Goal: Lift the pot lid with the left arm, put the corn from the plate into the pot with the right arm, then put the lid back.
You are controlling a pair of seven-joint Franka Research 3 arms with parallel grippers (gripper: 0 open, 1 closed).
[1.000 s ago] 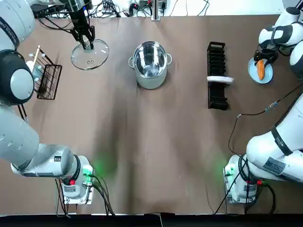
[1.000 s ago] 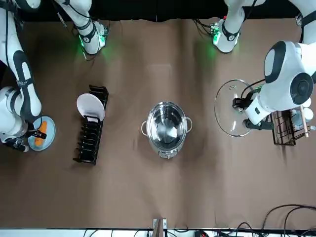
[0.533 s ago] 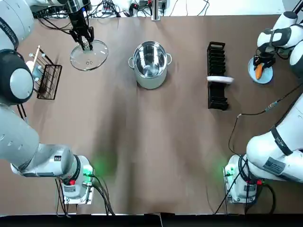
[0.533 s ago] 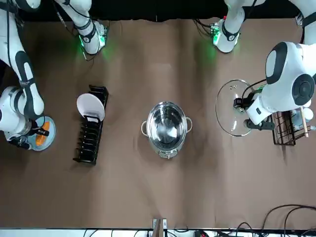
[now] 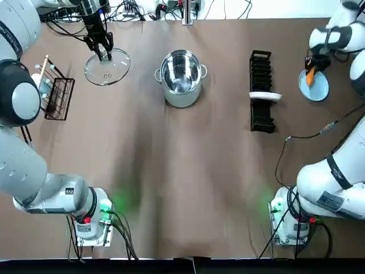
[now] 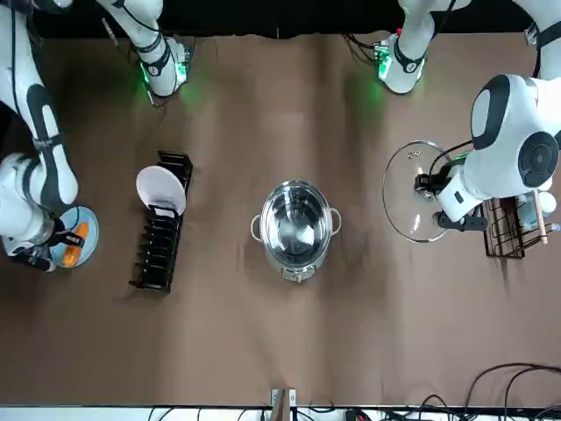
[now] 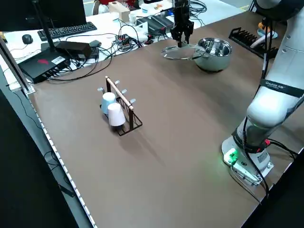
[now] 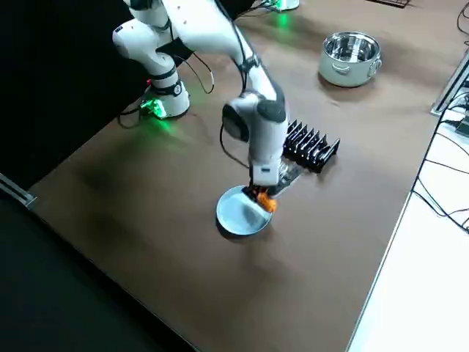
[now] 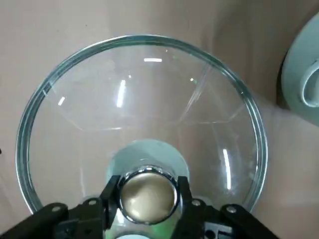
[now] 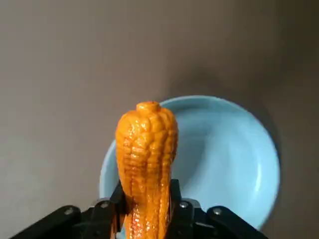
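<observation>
Six cameras: overhead and front, both wide over the whole table (image 5: 188, 171) from opposite ends, sharing the pot (image 5: 181, 77); raised left and right side views, oblique; two wrist views, close on lid (image 9: 144, 99) and corn (image 10: 146, 159).

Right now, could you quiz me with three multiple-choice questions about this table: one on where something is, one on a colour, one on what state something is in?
1. Where is the glass lid?
A) on the pot
B) beside the pot, its knob in the left arm's jaws
C) on the plate

2. What colour is the plate?
A) light blue
B) red
C) black

3. What state is the pot in?
A) covered
B) holding the corn
C) uncovered and empty

Answers: 1 B, the left wrist view shows the jaws shut on the knob. 2 A, the right wrist view shows it light blue behind the corn. 3 C, the top view shows its bare steel inside.
</observation>
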